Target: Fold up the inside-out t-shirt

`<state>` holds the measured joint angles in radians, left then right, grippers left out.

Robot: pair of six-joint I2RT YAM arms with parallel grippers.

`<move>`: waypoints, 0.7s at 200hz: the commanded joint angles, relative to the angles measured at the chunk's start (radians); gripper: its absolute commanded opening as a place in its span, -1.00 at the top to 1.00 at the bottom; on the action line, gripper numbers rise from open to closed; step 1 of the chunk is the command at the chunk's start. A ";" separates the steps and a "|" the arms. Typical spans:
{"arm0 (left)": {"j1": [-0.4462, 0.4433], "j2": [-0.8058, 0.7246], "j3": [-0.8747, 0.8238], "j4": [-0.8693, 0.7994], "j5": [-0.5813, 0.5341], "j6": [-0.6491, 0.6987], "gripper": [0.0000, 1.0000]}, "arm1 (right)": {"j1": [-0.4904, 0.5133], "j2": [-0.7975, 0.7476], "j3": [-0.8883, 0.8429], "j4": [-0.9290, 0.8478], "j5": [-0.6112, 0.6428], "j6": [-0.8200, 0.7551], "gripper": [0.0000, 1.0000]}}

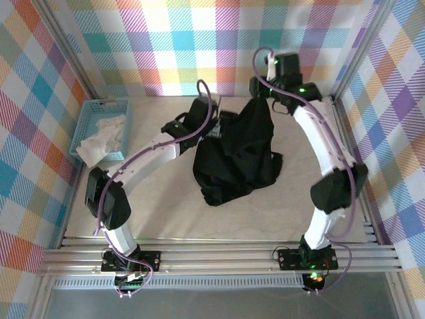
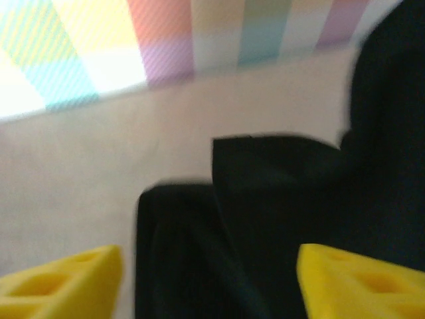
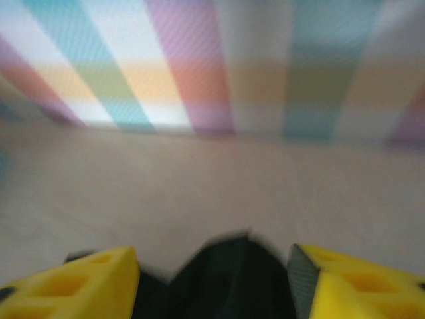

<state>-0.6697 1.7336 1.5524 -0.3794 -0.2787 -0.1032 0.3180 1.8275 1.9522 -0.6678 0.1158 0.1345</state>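
At the upper left of the top view a light-blue plastic basket holds a crumpled white cloth, well apart from the work. The large black cotton t-shirt lies bunched in a heap at the centre of the pale table, with its far end pulled into a raised ridge between the two wrists.

The main risk I see is the heap itself. With layers overlapping and no hem or sleeve laid out flat, a pinch from either side could catch several layers at once and drag the whole bundle instead of spreading it. The motion blur in both wrist views suggests fast movement, which could also snag loose cloth on a finger.

The left arm arcs from the lower left up to the shirt's upper-left edge. In its wrist view the left gripper stands with yellow fingers spread wide, black fabric lying beyond and between them, nothing clamped. The right arm curves up the right side and bends back over the shirt's far end. The right gripper is likewise parted, with a peak of black cloth rising in the gap, ungripped.
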 commanded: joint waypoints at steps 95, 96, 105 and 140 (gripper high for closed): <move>-0.016 -0.011 -0.438 0.077 0.314 -0.243 -0.76 | 0.228 -0.412 -1.113 0.336 -0.364 0.292 -0.62; -0.015 -0.008 -0.437 0.080 0.313 -0.244 -0.75 | 0.229 -0.410 -1.115 0.341 -0.364 0.294 -0.61; -0.016 0.010 -0.436 0.112 0.297 -0.249 -0.74 | 0.236 -0.384 -1.124 0.374 -0.362 0.301 -0.59; -0.004 0.065 -0.398 0.179 0.247 -0.233 -0.54 | 0.253 -0.252 -1.100 0.515 -0.383 0.301 -0.38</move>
<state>-0.6811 1.7782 1.0992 -0.2760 0.0139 -0.3344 0.5568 1.5173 0.8242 -0.3290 -0.2268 0.4091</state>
